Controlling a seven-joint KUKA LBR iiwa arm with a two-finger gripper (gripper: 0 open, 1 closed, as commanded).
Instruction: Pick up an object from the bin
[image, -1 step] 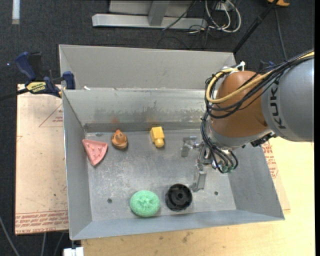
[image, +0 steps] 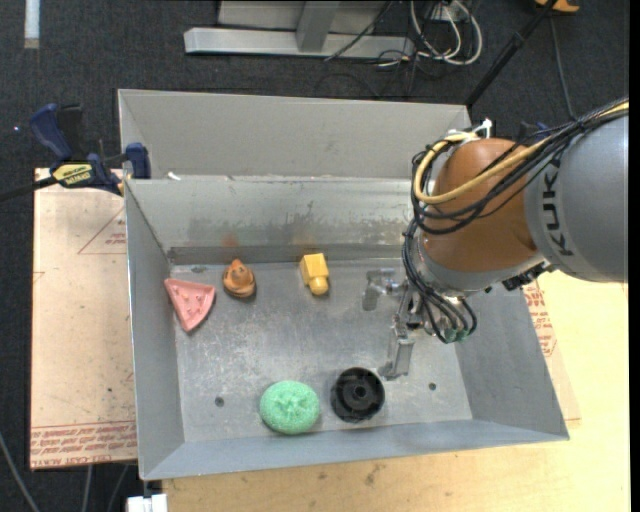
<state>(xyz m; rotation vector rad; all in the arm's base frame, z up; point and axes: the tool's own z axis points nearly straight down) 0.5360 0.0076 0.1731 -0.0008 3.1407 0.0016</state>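
1. Dark carpet floor (image: 90, 60) at the back and far left. The grey metal bin (image: 300, 205) sits on light boards with five loose things inside, none heaped.
2. Landmark is the black ribbed disc (image: 357, 394), lying flat near the bin's front wall, about mid-width.
3. Green knobbly ball (image: 290, 407): just left of the black disc, close but apart.
4. Yellow block (image: 315, 273): beyond the disc toward the back wall, slightly left, well apart.
5. Orange cone-like piece (image: 238, 280): same back row, further left of the disc than the yellow block.
6. Pink wedge (image: 190, 303): farthest left of the disc, near the left wall.
7. Arm with orange wrist cover (image: 480, 210) and cables reaches in from the right of the disc. The claw (image: 398, 350) is low in the bin, just right of the disc and slightly beyond it. It is near the disc, but no contact is seen.
8. Claw state: cannot tell how far open. Nothing is visible in its grip.
9. Step, my read: approach/positioning, no pick made yet, since all five things lie on the bin floor. The disc is nearest, so it is the likeliest target, not certain.
10. Next move would call for centring the claw over the disc, going down, closing on the rim or hub, then lifting straight. The disc is low and flat, so the grip may slip, and the green ball beside it could get nudged.
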